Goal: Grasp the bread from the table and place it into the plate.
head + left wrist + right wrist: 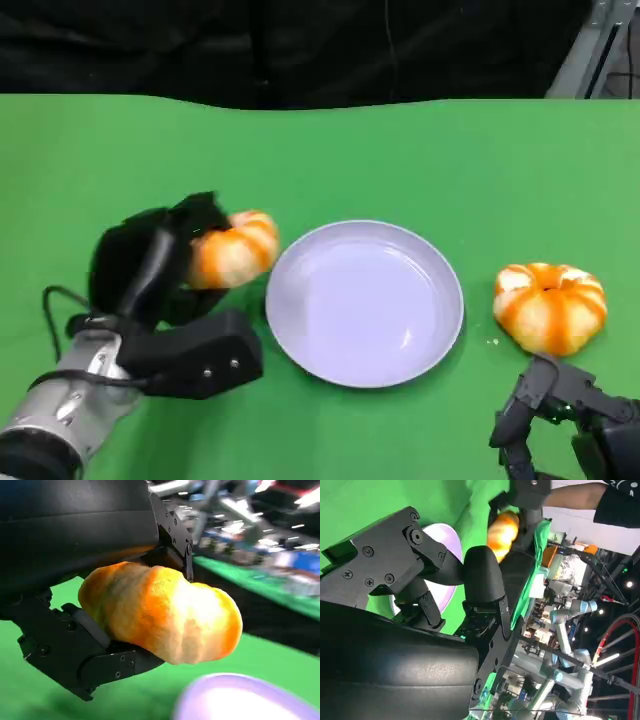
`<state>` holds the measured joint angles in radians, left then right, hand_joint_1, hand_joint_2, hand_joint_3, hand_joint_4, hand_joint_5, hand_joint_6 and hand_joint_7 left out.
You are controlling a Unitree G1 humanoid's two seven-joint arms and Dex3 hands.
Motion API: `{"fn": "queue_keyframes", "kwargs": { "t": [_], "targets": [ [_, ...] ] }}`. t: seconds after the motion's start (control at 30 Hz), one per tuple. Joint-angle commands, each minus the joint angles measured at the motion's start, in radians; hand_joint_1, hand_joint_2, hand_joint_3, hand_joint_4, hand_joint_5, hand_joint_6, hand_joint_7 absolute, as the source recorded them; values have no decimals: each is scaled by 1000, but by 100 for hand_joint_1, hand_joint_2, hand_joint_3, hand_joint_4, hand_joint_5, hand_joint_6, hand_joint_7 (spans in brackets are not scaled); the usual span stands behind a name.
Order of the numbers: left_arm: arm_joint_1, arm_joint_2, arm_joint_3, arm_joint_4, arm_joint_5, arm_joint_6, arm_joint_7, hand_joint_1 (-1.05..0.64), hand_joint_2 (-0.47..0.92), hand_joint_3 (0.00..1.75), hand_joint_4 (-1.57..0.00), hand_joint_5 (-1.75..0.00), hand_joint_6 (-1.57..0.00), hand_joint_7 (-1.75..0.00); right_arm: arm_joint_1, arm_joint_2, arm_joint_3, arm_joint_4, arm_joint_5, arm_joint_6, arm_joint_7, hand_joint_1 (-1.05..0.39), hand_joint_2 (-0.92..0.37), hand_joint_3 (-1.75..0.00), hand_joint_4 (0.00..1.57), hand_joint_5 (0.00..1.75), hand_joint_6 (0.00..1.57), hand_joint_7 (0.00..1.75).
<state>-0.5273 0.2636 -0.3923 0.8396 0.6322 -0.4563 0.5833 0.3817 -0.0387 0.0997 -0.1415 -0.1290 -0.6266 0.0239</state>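
The bread (235, 248) I am after is in my left hand (160, 265), lifted clear of the green table (400, 150) and hanging just beside the left rim of the plate (365, 302), not yet over its bowl. In my left wrist view the loaf (160, 612) sits wedged between the fingers (172, 535) above and the thumb side (85, 655) below, most of its round striped body poking out past them; I judge that hold was chosen so the bread can drop free once I spread the fingers, with little of the hand between it and the dish. The pale lilac rim (240, 695) shows just under the loaf there, which tells me I am close but must carry a little farther toward the plate's middle before letting go, or the loaf could catch the edge and roll back onto the cloth. The plate lies bare in the centre of the table, within easy reach of either arm. A second bread (550, 305) rests on the table to the plate's right, apart from it, just ahead of my right hand (560, 415). That hand holds nothing, its fingers curled downward and hovering well above the table near its front edge; I take it to be waiting its turn.
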Motion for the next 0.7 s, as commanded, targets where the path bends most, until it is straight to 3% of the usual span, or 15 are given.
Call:
{"fn": "queue_keyframes", "kwargs": {
  "t": [0.03, 0.2, 0.43, 0.7],
  "targets": [
    [-9, -24, -16, -83, 14, 12, -55, -4, 50, 107, -77, -175, -81, -151, -7, -4, -7, 10, -2, -11, -7, -11, -51, -121, 85, 175, 76, 157],
    [-6, -62, -39, -121, 32, 17, -84, -2, 51, 104, -76, -175, -80, -151, -6, 3, -3, 8, -10, -10, -12, -11, -51, -121, 85, 175, 75, 157],
    [-28, -133, -88, -109, 59, 28, -102, -3, 58, 86, -73, -175, -80, -144, -6, 20, 9, 5, -16, -16, -26, -10, -51, -123, 84, 175, 75, 156],
    [-34, -159, -95, -98, 81, 44, -94, -2, 63, 66, -72, -175, -74, -150, -2, 27, 17, -2, -24, -8, -31, -10, -50, -123, 84, 175, 76, 155]
  ]
}}
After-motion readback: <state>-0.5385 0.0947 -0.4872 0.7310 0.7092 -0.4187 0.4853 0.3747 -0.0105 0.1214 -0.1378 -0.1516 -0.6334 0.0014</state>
